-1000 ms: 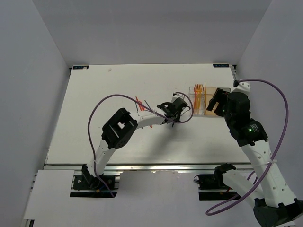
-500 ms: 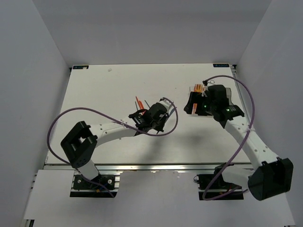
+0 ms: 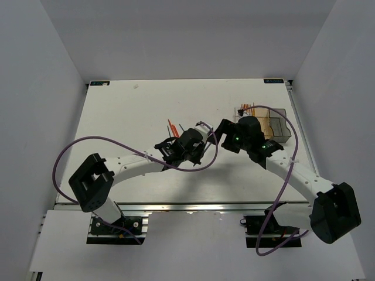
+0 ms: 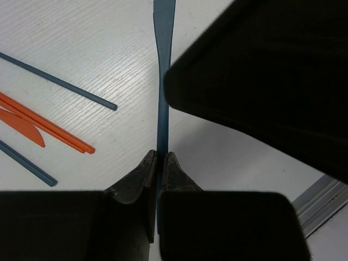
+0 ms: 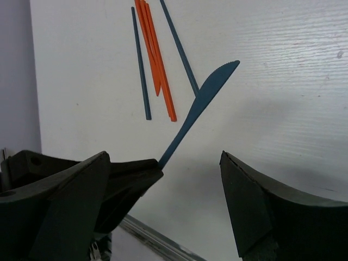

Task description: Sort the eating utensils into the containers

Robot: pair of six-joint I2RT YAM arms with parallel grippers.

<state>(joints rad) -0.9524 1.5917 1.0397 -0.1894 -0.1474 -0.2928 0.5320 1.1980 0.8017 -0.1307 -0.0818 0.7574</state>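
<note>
My left gripper (image 4: 157, 156) is shut on the handle of a dark blue plastic knife (image 4: 162, 81), held above the table with the blade pointing away. In the right wrist view the same knife (image 5: 204, 98) slants up between my fingers. My right gripper (image 5: 165, 157) stands wide open around the blade end, close to the left gripper (image 3: 205, 149), and touches nothing. The right gripper (image 3: 218, 130) faces left. The containers (image 3: 275, 124) sit at the back right: an amber and a smoky bin show, and orange utensils (image 3: 245, 109) stick up behind my right arm.
Loose orange sticks (image 5: 155, 60) and thin dark blue sticks (image 5: 140, 65) lie together on the white table left of the knife. From above the same pile (image 3: 173, 126) is just beyond my left wrist. The metal front rail (image 5: 147, 236) runs below.
My right arm has swung left from the containers to the left gripper, jaws wide. The left gripper, still holding the knife, rose and drew back left from the bins, and is still moving.
</note>
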